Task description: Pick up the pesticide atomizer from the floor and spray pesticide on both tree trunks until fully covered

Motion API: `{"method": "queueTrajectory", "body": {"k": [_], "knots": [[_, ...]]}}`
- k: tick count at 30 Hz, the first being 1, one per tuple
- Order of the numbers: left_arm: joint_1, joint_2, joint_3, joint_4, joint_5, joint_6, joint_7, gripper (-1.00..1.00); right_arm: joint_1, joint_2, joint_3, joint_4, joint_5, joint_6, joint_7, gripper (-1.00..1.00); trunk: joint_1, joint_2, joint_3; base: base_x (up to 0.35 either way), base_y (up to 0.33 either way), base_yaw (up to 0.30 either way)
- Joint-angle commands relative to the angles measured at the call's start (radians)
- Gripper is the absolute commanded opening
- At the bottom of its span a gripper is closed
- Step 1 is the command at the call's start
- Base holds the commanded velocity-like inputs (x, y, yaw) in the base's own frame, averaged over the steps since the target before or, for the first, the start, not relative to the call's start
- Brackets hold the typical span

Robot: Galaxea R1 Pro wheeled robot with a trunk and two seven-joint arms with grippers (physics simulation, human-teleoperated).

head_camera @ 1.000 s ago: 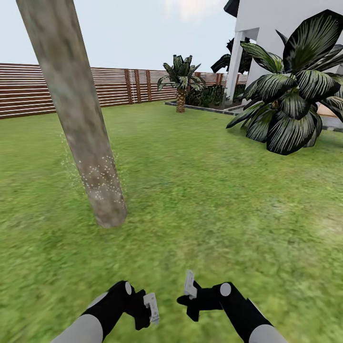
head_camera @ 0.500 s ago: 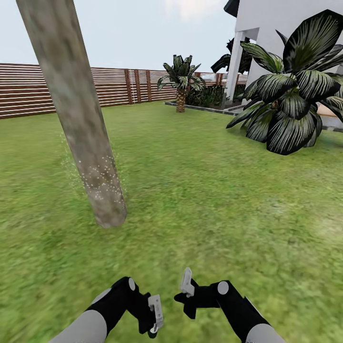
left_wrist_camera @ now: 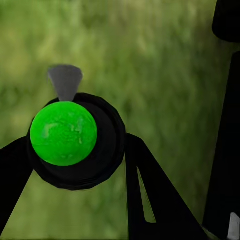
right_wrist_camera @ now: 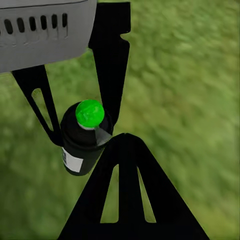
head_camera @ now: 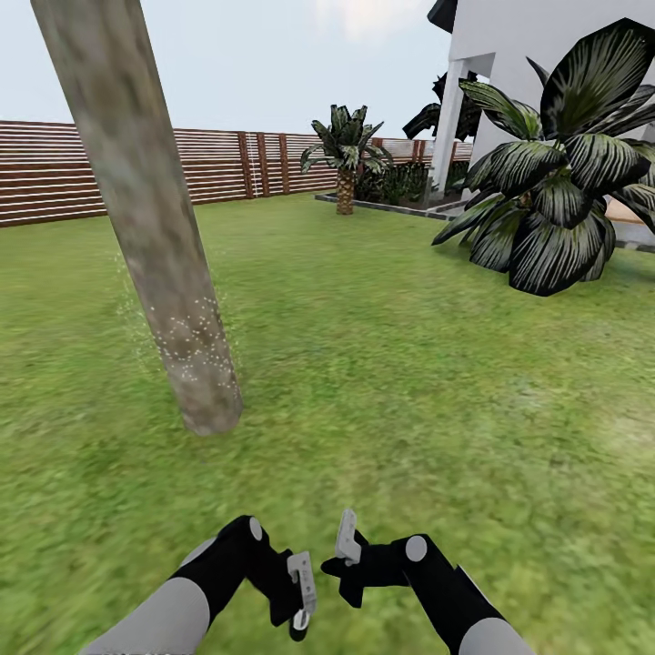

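Tree trunk (head_camera: 136, 209) top cut off; pesticide atomizer (right_wrist_camera: 82, 140) base hidden.

Tree trunk (head_camera: 146, 218) grey-brown, dull green mottling, whitish specks (head_camera: 186, 332) low down. Grass (head_camera: 409, 364) blurry mottled green. Fence (head_camera: 182, 168) brown horizontal slats. Atomizer (right_wrist_camera: 82, 142): black body, bright green cap, probably a white label. Palm leaves (head_camera: 555, 182) dark green, pale streaks. House wall (head_camera: 546, 36) white.

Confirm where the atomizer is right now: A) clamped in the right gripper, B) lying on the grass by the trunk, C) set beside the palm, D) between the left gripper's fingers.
D: the left wrist view shows the green-capped atomizer between the left gripper fingers, above the grass.
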Motion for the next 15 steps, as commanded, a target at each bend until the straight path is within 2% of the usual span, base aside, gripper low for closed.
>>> {"method": "queueTrajectory", "body": {"k": [1,5,9,13,15], "knots": [[0.000,0.000,0.000,0.000,0.007,-0.001,-0.003,-1.00,0.000,0.000,0.000,0.000,0.000,0.000,0.000,-1.00,0.000,0.000,0.000,0.000,0.000,0.000],[-0.001,0.000,0.000,-0.001,0.026,-0.003,-0.005,-1.00,0.000,0.000,0.000,0.000,0.000,0.000,0.000,-1.00,0.000,0.000,0.000,0.000,0.000,0.000],[-0.001,0.000,0.000,-0.001,0.064,-0.005,-0.005,-1.00,0.000,0.000,0.000,0.000,0.000,0.000,0.000,-1.00,0.000,0.000,0.000,0.000,0.000,0.000],[-0.001,0.000,0.000,-0.001,0.070,-0.005,-0.005,-1.00,0.000,0.000,0.000,0.000,0.000,0.000,0.000,-1.00,0.000,0.000,0.000,0.000,0.000,0.000],[-0.001,0.000,0.000,-0.001,0.086,-0.005,-0.005,-1.00,0.000,0.000,0.000,0.000,0.000,0.000,0.000,-1.00,0.000,0.000,0.000,0.000,0.000,0.000]]}}
